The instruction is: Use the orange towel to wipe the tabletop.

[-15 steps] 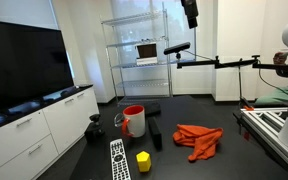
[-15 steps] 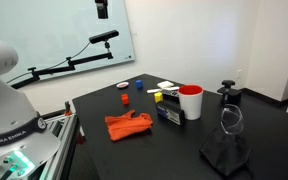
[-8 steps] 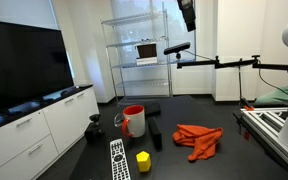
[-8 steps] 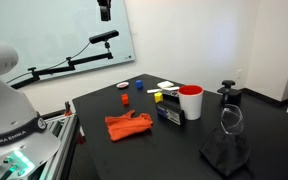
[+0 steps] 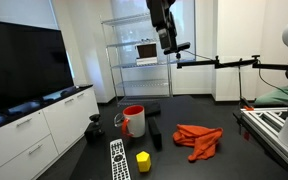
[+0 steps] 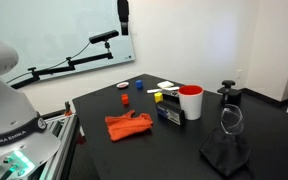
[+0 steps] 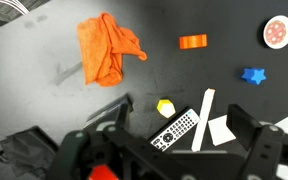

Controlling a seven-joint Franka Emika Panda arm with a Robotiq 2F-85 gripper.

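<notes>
The orange towel (image 5: 198,139) lies crumpled on the black tabletop (image 5: 180,160). It shows in both exterior views (image 6: 129,124) and at the upper left of the wrist view (image 7: 106,48). My gripper (image 5: 165,33) hangs high above the table, far from the towel, and also shows at the top of an exterior view (image 6: 123,15). In the wrist view its fingers (image 7: 179,132) are spread wide with nothing between them, and the table is far below.
A red and white mug (image 5: 133,121) (image 6: 191,102), a remote (image 7: 174,128), a yellow block (image 7: 165,107), an orange block (image 7: 192,42), a blue star (image 7: 251,75), a red disc (image 7: 278,31) and a black cloth (image 6: 227,150) share the table. A boom arm (image 5: 219,62) stands behind.
My gripper has swung from the top edge of the views sideways and somewhat lower over the table. The towel and the other objects have not moved.
</notes>
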